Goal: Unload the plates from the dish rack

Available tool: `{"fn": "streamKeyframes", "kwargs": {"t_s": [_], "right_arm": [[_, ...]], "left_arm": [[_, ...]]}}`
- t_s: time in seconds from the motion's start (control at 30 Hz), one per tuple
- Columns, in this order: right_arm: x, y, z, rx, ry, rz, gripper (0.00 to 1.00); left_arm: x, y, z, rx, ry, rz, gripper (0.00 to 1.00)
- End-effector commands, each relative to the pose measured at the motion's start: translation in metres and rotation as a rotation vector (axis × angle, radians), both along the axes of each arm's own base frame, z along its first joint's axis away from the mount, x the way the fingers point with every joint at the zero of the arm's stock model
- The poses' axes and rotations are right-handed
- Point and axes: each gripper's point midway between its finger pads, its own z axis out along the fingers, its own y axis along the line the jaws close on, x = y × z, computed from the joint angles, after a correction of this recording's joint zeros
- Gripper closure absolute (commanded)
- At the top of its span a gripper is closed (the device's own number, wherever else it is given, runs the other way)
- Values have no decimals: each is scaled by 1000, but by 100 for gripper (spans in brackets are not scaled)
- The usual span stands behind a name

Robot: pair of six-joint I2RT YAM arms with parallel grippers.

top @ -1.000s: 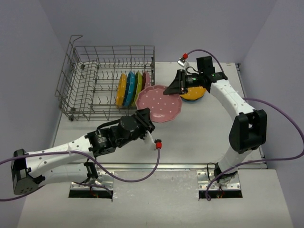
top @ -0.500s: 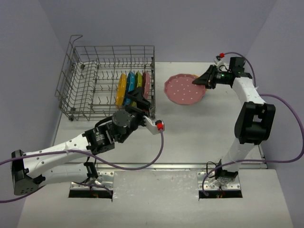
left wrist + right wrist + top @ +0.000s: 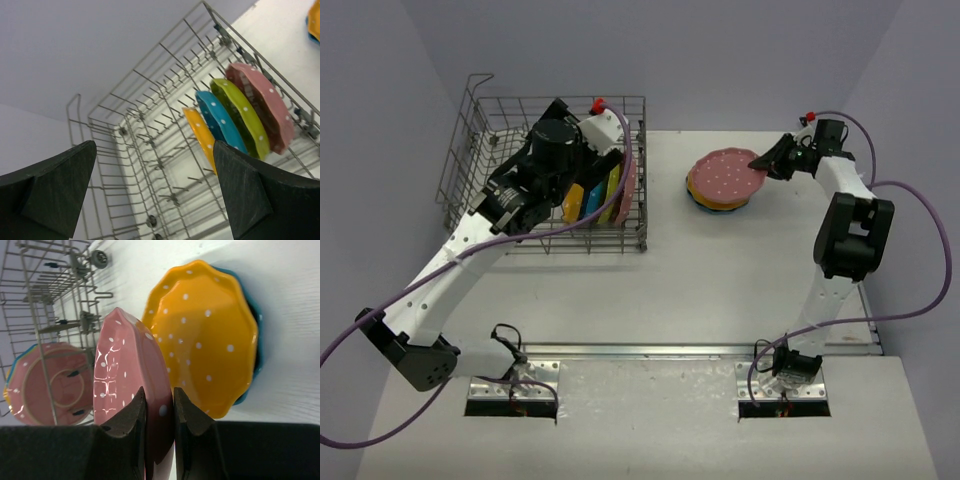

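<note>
The left tool [image 3: 154, 145] has swung up off the table [image 3: 720, 270] and over the rack [image 3: 560, 98], and gapes wide and empty. Four plates [image 3: 235, 115] stand on edge just ahead of it, at the rack's right end. The right tool [image 3: 159, 405] pinches a pink plate [image 3: 127, 370] over the stack [image 3: 210, 340].

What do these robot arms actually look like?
Two slim arms of white links with chunky black joints. A purple cable trails from each, with a small red cap near the wrist. The fingers are dark wedge-shaped pads.
</note>
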Motion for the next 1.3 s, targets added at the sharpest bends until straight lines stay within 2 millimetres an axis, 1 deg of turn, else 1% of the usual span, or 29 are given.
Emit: {"fn": "streamKeyframes", "kwargs": {"t_s": [0.0,0.1,0.17,0.33,0.4,0.47,0.6,0.67,0.77,0.83,0.9,0.97,1.03,1.07,1.1,1.13,1.2,1.23,1.27], "right_arm": [[34,-6,36,-15,-147,-45,100],[40,-9,26,-18,-145,-53,100],[45,-11,14,-21,-136,-63,100],[56,-14,7,-36,-181,-88,98],[57,-14,3,-42,-194,-101,96],[59,-9,1,-48,-214,-96,93],[60,5,-2,-75,-251,-60,79],[60,12,-3,-116,-264,-35,73],[59,17,-3,-180,-277,-14,70],[58,19,-5,-240,-264,-22,61],[58,16,-5,-328,-270,-25,48],[56,11,-4,-418,-255,-51,32],[54,6,1,-483,-255,-76,22],[52,5,7,-510,-259,-83,18],[52,3,12,-536,-266,-91,18],[51,0,10,-550,-261,-95,17],[49,-5,23,-602,-277,-113,10],[49,-6,28,-611,-284,-113,9],[48,-9,35,-645,-292,-116,6]], "left_arm": [[-12,-7,-22,-154,129,4,0],[-15,-3,-29,-165,131,17,0],[-16,2,-37,-181,142,34,0],[-19,8,-45,-201,154,52,0],[-20,10,-48,-205,157,59,0],[-21,13,-50,-208,158,65,0],[-22,18,-54,-210,154,76,0],[-23,20,-56,-208,155,82,0],[-24,23,-54,-212,149,86,0],[-24,25,-54,-216,146,94,0],[-25,28,-53,-221,141,102,0],[-25,33,-53,-224,137,126,0],[-24,41,-54,-229,129,160,0],[-24,43,-54,-236,129,172,0],[-24,46,-54,-244,128,183,0],[-24,47,-55,-243,130,187,0],[-23,52,-57,-260,139,211,0],[-22,54,-58,-266,142,218,0],[-21,56,-61,-271,160,226,0]]}}
